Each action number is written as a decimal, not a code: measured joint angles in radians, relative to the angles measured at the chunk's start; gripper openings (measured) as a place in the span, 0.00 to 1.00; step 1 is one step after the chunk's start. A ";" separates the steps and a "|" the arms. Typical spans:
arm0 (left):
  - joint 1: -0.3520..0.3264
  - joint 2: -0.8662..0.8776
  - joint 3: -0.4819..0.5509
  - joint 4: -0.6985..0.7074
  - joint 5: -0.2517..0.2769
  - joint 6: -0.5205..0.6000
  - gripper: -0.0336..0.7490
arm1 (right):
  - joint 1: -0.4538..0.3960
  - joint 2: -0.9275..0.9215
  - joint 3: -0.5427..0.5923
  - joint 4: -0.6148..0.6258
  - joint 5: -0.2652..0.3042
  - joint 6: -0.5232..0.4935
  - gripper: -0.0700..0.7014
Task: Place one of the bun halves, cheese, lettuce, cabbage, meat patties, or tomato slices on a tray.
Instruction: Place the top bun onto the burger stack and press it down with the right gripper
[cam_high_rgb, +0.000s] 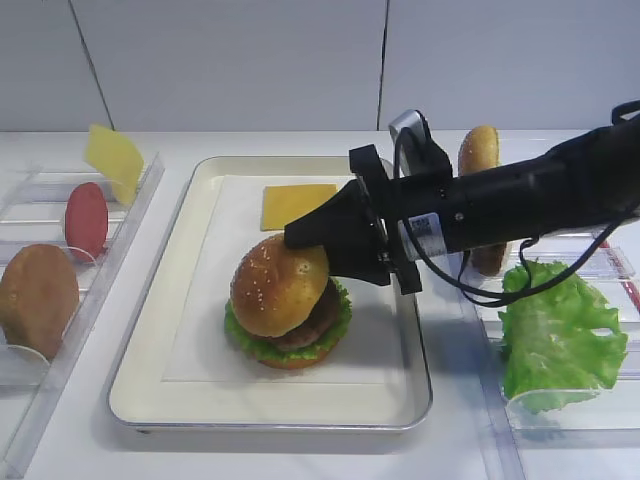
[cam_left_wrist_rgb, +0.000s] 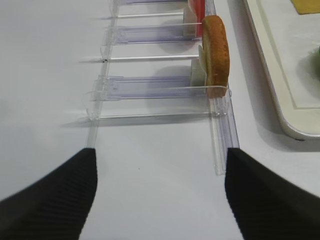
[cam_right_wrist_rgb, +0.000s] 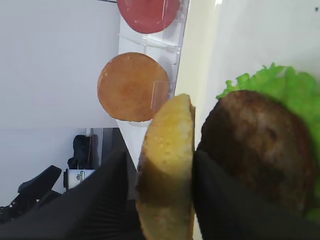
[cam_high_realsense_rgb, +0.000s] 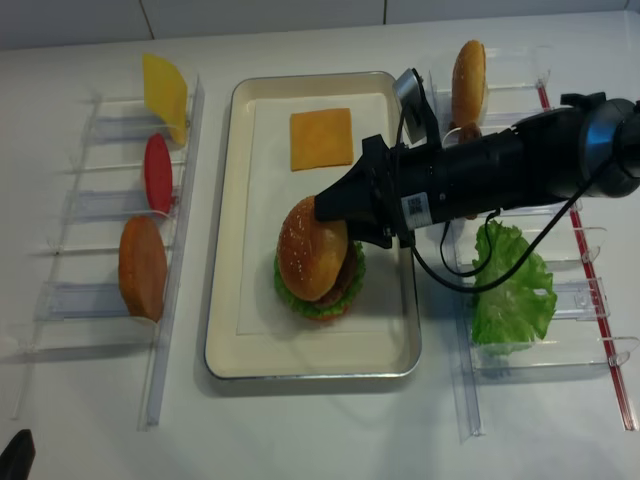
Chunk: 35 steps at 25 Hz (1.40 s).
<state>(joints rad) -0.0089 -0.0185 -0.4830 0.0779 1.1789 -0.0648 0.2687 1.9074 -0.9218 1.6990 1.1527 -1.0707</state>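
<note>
A burger stack stands on the silver-rimmed tray (cam_high_rgb: 150, 380): lettuce (cam_high_rgb: 250, 340), a dark meat patty (cam_high_rgb: 318, 320), and a sesame bun top (cam_high_rgb: 278, 285) leaning tilted on it. My right gripper (cam_high_rgb: 305, 235) reaches in from the right. In the right wrist view the bun top (cam_right_wrist_rgb: 167, 165) stands edge-on between the jaws of my right gripper (cam_right_wrist_rgb: 161, 160). One finger lies against its flat side and a thin gap shows at the other. The patty (cam_right_wrist_rgb: 255, 150) sits just beyond. An orange cheese slice (cam_high_rgb: 297, 204) lies at the tray's far end. My left gripper (cam_left_wrist_rgb: 160, 152) hangs open over bare table.
The clear left rack holds pale cheese (cam_high_rgb: 113, 160), a tomato slice (cam_high_rgb: 86, 220) and a matte bun (cam_high_rgb: 37, 298). The right rack holds a lettuce leaf (cam_high_rgb: 555, 335) and another bun (cam_high_rgb: 480, 150) behind my right arm.
</note>
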 joint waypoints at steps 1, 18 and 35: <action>0.000 0.000 0.000 0.000 0.000 0.000 0.72 | -0.005 0.000 0.000 -0.005 0.000 0.002 0.49; 0.000 0.000 0.000 0.000 0.000 0.000 0.72 | -0.055 0.000 -0.112 -0.227 0.000 0.071 0.77; 0.000 0.000 0.000 0.000 0.000 0.000 0.72 | -0.055 -0.028 -0.609 -0.792 0.049 0.464 0.77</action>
<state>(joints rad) -0.0089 -0.0185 -0.4830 0.0779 1.1789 -0.0648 0.2135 1.8797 -1.5307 0.9073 1.2014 -0.6064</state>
